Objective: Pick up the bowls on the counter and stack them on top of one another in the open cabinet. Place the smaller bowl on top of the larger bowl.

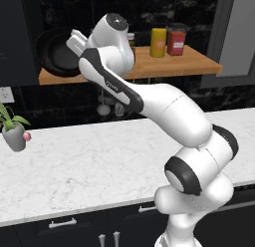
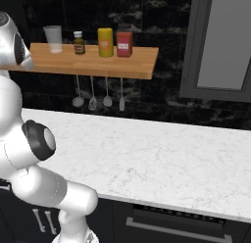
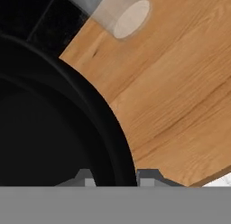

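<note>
A wide black bowl with a flared rim, the larger bowl (image 1: 56,54), sits tilted at the left end of the open cabinet's wooden shelf (image 1: 169,64). My gripper (image 1: 72,41) reaches it from the right. In the hand view the gripper (image 3: 116,177) is shut on the bowl's rim (image 3: 108,123), one fingertip (image 3: 84,178) inside and the other outside over the shelf board (image 3: 180,96). The smaller bowl is nested inside the larger one. The white marble counter (image 1: 89,166) lies below.
On the shelf stand a clear glass (image 2: 53,38), a small bottle (image 2: 79,42), a yellow canister (image 2: 105,42) and a red one (image 2: 124,43). Utensils (image 2: 92,97) hang under the shelf. A potted plant (image 1: 15,132) stands at the counter's left.
</note>
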Controlling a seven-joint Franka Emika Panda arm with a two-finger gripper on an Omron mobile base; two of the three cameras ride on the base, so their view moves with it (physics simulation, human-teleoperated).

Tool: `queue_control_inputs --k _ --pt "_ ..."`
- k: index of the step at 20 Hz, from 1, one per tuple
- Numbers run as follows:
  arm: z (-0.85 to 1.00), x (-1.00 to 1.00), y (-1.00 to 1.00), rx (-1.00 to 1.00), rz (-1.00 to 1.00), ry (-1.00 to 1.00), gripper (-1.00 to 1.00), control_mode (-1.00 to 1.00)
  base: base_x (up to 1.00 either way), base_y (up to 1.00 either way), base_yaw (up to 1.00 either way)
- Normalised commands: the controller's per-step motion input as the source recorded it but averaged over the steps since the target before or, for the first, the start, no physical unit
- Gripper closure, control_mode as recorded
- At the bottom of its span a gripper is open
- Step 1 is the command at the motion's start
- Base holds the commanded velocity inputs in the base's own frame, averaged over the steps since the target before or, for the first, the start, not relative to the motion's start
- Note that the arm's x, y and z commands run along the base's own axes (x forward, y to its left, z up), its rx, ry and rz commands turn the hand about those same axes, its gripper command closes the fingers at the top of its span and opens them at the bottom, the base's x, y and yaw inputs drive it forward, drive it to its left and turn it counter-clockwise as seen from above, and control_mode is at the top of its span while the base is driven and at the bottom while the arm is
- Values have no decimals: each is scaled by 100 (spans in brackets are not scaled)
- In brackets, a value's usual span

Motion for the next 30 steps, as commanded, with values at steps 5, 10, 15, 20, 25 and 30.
queue_control_inputs --k 5,10,15,20,25,30 --pt "0 34 4 0 -17 15 100 -100 0 0 0" --pt "-9 25 0 0 -14 9 100 -100 0 0 0" --pt "-10 21 0 -3 -10 4 100 -100 0 0 0" --pt "-7 38 0 -3 -11 1 100 -100 0 0 0" --pt "-1 36 0 0 -8 0 -100 -100 0 0 0" --pt "0 15 0 0 -3 0 -100 -100 0 0 0"
